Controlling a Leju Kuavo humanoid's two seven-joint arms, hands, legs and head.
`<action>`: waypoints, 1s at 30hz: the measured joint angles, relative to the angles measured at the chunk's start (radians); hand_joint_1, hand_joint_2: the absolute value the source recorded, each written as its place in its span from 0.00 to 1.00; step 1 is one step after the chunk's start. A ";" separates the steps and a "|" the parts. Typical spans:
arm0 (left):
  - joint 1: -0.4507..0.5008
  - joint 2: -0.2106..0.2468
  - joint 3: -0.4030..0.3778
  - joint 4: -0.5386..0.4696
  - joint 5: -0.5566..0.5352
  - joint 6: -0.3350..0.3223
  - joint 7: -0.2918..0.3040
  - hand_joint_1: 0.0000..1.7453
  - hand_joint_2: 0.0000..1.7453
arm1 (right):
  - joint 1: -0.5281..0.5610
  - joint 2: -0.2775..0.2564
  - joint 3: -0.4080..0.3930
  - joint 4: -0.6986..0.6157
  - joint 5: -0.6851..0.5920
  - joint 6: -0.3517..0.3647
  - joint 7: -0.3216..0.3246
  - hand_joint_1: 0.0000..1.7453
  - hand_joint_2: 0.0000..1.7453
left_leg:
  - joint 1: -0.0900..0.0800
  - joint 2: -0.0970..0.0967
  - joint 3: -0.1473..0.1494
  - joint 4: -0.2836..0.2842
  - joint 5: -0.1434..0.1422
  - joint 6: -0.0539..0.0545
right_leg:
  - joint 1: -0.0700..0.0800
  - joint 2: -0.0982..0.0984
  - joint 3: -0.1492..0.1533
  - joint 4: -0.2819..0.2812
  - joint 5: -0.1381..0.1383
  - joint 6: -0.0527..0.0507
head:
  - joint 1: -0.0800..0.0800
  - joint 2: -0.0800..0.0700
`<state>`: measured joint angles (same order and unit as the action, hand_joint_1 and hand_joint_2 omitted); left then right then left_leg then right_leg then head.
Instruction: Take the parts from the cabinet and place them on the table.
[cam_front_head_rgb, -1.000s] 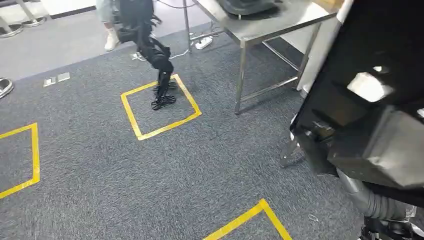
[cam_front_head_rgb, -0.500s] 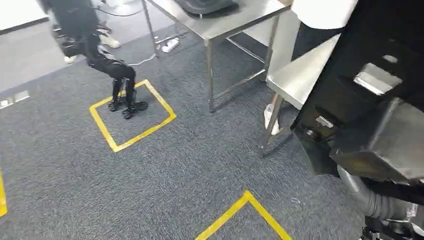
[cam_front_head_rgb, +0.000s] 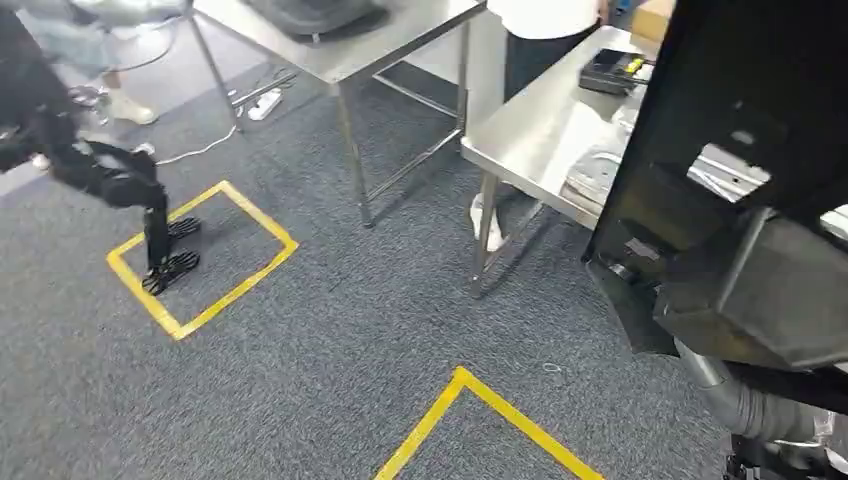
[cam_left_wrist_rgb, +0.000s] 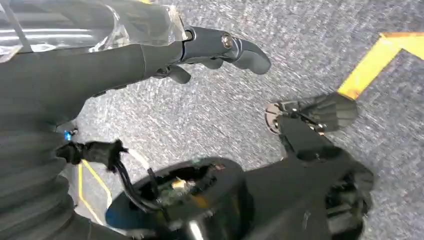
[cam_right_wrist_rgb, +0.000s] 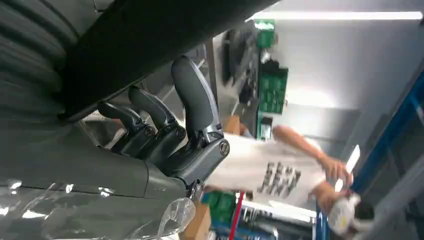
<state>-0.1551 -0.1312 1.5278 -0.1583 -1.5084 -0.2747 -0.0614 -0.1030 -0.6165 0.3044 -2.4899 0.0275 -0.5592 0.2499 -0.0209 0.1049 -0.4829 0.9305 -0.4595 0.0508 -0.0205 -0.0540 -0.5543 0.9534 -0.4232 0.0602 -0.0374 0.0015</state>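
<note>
A large black part fills the right side of the head view, held up close to the camera and hiding the hand beneath it; it looks like a stiff moulded or sheet-metal housing, bulky and probably fairly heavy, with hard edges that would give firm purchase but smooth faces that could slip, so a hold under its lower edge seems soundest. In the right wrist view the right hand has its dark fingers curled up against the underside of this black part, gripping it. In the left wrist view the left hand hangs over grey carpet with its fingers loosely extended and nothing in them. The head view alone gives the destination: a steel table at upper centre right, with a person standing at its far side and yellow floor tape at left. The right wrist view instead looks across the room at a person in a white shirt.
</note>
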 joint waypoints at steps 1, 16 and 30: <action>0.000 0.000 0.001 0.000 0.000 0.000 -0.003 0.00 1.00 | 0.002 0.000 0.000 0.000 0.000 0.000 0.000 1.00 1.00 | 0.001 0.011 0.002 -0.001 0.000 -0.003 | 0.003 0.012 -0.003 0.002 0.000 -0.004 | 0.000 0.000; 0.001 0.005 0.003 0.000 -0.002 -0.004 -0.010 0.00 1.00 | 0.000 0.000 0.002 -0.001 0.008 0.004 0.009 1.00 1.00 | 0.010 -0.157 -0.010 0.012 0.001 -0.004 | -0.004 0.178 -0.034 -0.001 0.037 -0.009 | -0.001 0.000; 0.001 0.007 0.004 0.000 -0.003 -0.001 -0.016 0.00 1.00 | 0.008 -0.007 0.003 -0.008 0.034 0.012 0.023 1.00 1.00 | 0.001 0.010 -0.011 0.006 0.007 0.001 | 0.005 -0.016 0.007 0.002 -0.006 -0.003 | 0.004 0.000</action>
<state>-0.1542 -0.1244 1.5316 -0.1583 -1.5114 -0.2754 -0.0775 -0.0945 -0.6233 0.3071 -2.4979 0.0614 -0.5474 0.2728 -0.0195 0.1152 -0.4936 0.9360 -0.4524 0.0516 -0.0157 -0.0696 -0.5470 0.9557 -0.4292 0.0568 -0.0336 0.0015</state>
